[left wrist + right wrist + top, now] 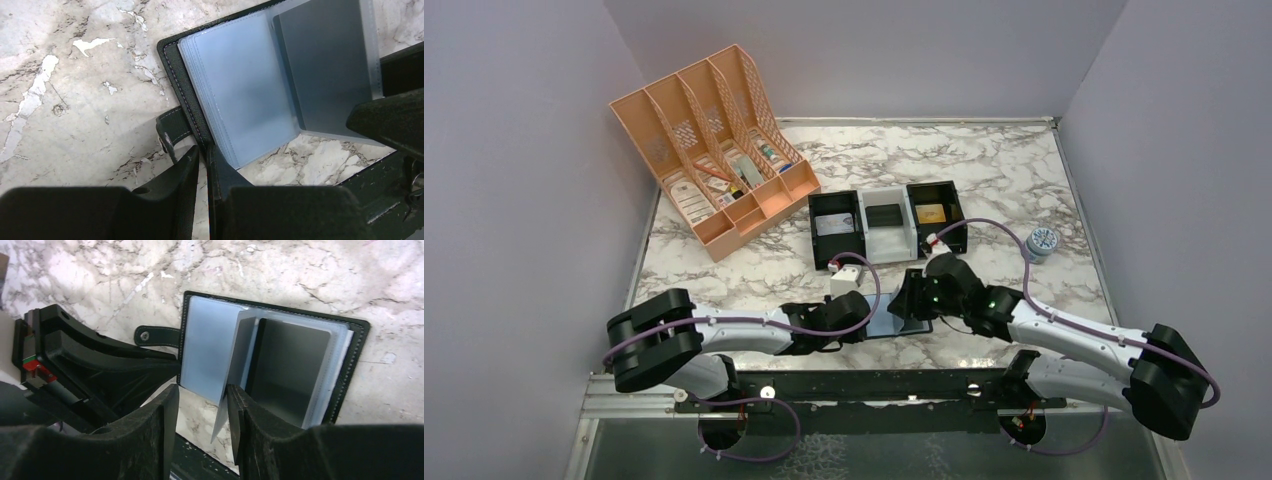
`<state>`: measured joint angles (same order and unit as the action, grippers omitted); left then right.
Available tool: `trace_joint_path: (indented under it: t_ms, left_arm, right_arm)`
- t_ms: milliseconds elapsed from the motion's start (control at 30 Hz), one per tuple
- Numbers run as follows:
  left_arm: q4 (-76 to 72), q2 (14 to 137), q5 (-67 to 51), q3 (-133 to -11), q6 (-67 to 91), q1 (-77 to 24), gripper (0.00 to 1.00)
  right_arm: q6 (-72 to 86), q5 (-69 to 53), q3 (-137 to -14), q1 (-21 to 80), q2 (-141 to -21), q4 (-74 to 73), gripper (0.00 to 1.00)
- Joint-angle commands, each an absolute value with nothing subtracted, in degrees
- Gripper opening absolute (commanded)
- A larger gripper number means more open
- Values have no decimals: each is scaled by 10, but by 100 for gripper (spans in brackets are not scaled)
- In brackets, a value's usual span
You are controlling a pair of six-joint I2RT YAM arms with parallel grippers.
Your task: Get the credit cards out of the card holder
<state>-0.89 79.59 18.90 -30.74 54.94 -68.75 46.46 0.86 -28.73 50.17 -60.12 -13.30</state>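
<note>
Pale lilac walls close in a white, grey-veined marble desk. A peach plastic slotted file rack and a black-and-white three-compartment tray stand well beyond both sets of jaws.

The small black folding leather card holder lies open and flat on the desk, directly between the two arms. The left jaws are narrow and appear to pinch the holder's stitched cover edge just beside its snap tab, which would pin the wallet down. The right jaws stand partly open over the other side. One translucent blue-grey plastic sleeve leaf stands up between them, leaning against one finger but not squeezed.

Just beyond the right jaws, a dark grey flat plastic credit card sits in the pocket under that lifted leaf, with most of its face showing. Whether the stacked sleeves hold more cards cannot be told.

The card should be light, stiff and slick. The sleeve is floppy and would likely buckle, or drag the whole holder along, if it were gripped instead. The best hold looks to be the card's bare edge at the pocket mouth, pinched across its thickness and drawn out along the pocket while the left jaws anchor the cover. Which edge is the mouth is unclear. Pinching sleeve and card together would probably stop the card from sliding.
</note>
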Motion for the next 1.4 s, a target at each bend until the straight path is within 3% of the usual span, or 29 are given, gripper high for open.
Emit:
trace_joint_path:
  t_ms: [0,367,633,733,900,1367]
  left_arm:
    - [-1,778,191,-312,545,-691,15]
    - [9,700,212,-281,561,-691,22]
    - [11,645,195,-263,544,-691,35]
    - [-29,654,162,-273,525,-691,39]
    - [-65,704,133,-313,502,-691,41]
    - [-14,819,178,-378,506,-691,42]
  right_arm:
    - [471,-36,-280,501,-607,-86,41]
    - [469,-135,-306,501,-630,-23,44]
    - [443,26,-312,500,-592,-116,49]
    - [444,35,-287,491,-584,-101,49]
    - [447,-56,-249,454,-598,-32,47]
    - [448,-122,-230,425,-733,43,42]
